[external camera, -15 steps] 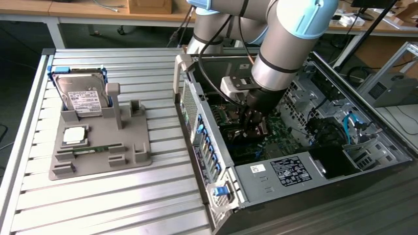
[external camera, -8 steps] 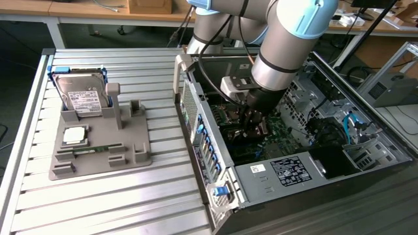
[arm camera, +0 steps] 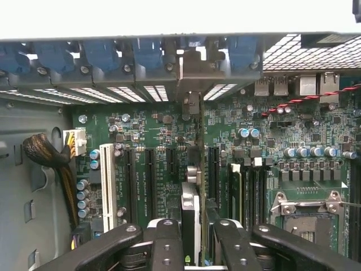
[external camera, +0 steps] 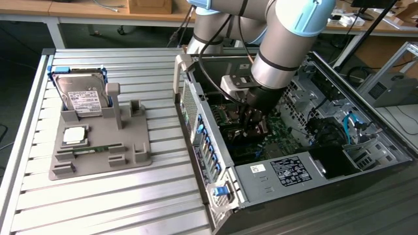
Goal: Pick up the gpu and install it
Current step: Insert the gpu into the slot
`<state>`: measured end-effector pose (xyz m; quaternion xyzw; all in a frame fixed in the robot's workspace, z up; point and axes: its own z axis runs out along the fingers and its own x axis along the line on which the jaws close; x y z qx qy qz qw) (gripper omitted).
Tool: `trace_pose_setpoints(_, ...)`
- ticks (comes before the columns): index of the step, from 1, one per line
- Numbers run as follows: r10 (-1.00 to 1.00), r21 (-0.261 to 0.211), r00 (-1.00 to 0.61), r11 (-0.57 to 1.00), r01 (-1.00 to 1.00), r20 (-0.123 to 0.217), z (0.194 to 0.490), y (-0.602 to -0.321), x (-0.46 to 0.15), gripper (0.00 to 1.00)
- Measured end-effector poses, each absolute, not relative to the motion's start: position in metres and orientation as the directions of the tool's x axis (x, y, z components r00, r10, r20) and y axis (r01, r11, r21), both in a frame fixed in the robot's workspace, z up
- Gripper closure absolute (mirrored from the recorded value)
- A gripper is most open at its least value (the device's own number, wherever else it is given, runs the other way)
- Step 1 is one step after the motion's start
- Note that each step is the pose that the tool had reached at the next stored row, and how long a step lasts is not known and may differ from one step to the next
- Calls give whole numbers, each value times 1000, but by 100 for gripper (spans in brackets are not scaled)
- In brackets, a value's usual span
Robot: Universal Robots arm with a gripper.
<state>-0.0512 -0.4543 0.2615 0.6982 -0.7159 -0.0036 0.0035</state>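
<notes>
In the exterior view the arm's last link and the gripper (external camera: 255, 122) reach down into the open computer case (external camera: 193, 100) and cover whatever sits under them, so the gpu is hard to make out there. In the wrist view the gpu (arm camera: 190, 212) is seen edge-on, only a thin dark line with a silver strip. Whether its lower edge is seated in a slot cannot be told. The processor socket (arm camera: 307, 217) is cut off at the frame edge. On the grey holder (external camera: 98, 164) at the exterior view's left lie one hard drive (external camera: 81, 98) standing on edge, one square chip (external camera: 75, 135) and one slim green memory stick (external camera: 98, 148). The motherboard (arm camera: 169, 130) carries one white slot (arm camera: 107, 180) beside several black ones, and one braided cable bundle (arm camera: 42, 152) runs along the case wall. The gripper (arm camera: 194, 243) is partly closed, with its black fingers (arm camera: 168, 243) on either side of the gpu and clamping it. The card stands upright over the motherboard between the black slots, and its bracket end points toward the case wall with the blue clips (arm camera: 148, 53).
</notes>
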Motion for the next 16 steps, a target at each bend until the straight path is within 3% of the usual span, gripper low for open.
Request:
trace_pose_setpoints(7, -1000, 10, -25, 25, -1000, 2, 261, -452, -51, 73)
trace_pose_setpoints(16, -999, 9, -25, 25, -1000, 29, 262, -449, -51, 73)
